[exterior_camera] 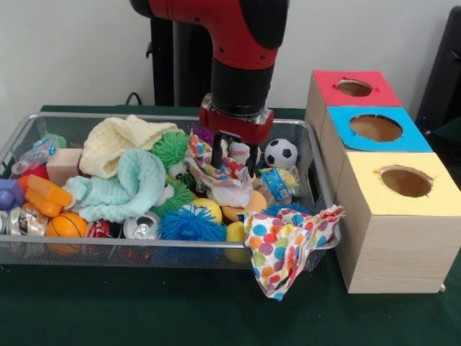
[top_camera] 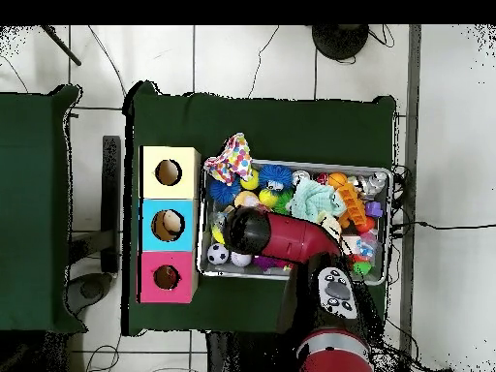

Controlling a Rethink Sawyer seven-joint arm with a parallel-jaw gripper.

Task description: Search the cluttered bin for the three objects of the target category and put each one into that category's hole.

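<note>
Nearest the camera, polka-dot cloth (exterior_camera: 288, 249) hung over the wire bin (exterior_camera: 14, 140) rim, spilling toward the tabletop (exterior_camera: 144, 310). End effector (exterior_camera: 235, 164) was down in the clutter by the baseball (exterior_camera: 238, 151), fingers straddling a patterned cloth (exterior_camera: 225, 176); they were open. Three holed boxes (exterior_camera: 392, 216) stood beside the bin, probably for short transfers.

i am looking at a plain pale wall (exterior_camera: 72, 50) sitting behind the table. a dark green cloth (exterior_camera: 144, 310) is covering the table. from above, i am seeing a white tiled floor (top_camera: 446, 145) running all around it, with thin black cables (top_camera: 291, 58) lying across the tiles. a second green table (top_camera: 34, 194) is standing off to one side. soft, even light is filling the room.
</note>
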